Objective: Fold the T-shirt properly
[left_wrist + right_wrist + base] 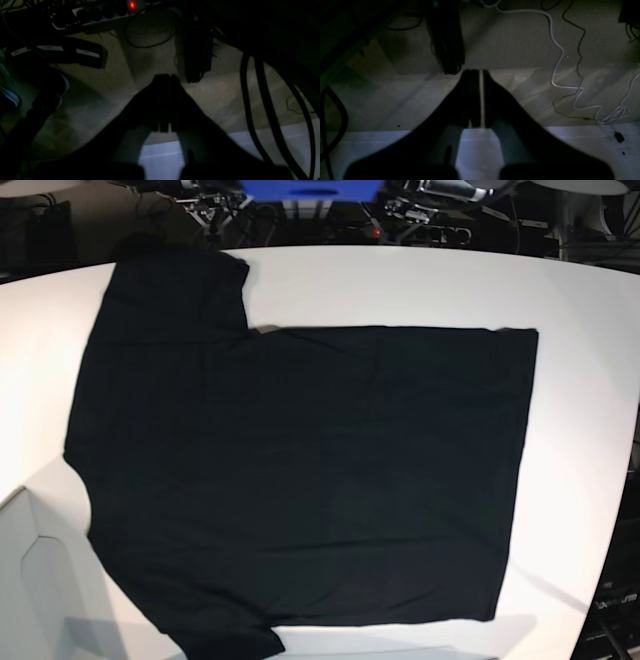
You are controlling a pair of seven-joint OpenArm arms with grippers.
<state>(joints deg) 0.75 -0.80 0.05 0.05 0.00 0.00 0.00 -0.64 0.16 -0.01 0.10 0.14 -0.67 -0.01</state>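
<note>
Plainly, no writing is legible anywhere: the T-shirt (300,480) fills the centre of the white table (580,380), its plain black side up, lower sleeve cut off. Left gripper (166,77) and right gripper (481,73) are dim silhouettes with jaws closed on nothing.

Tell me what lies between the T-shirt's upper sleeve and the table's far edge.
Nothing: in the base view, the T-shirt sleeve reaches right up to the far edge. Beyond the edge, dark cables and equipment sit off the table.

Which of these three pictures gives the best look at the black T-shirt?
The base view. There the T-shirt lies spread flat on the white table, plain side up, both sleeves visible. The two wrist views show none of it, only dim floor, cables and closed grippers.
</note>
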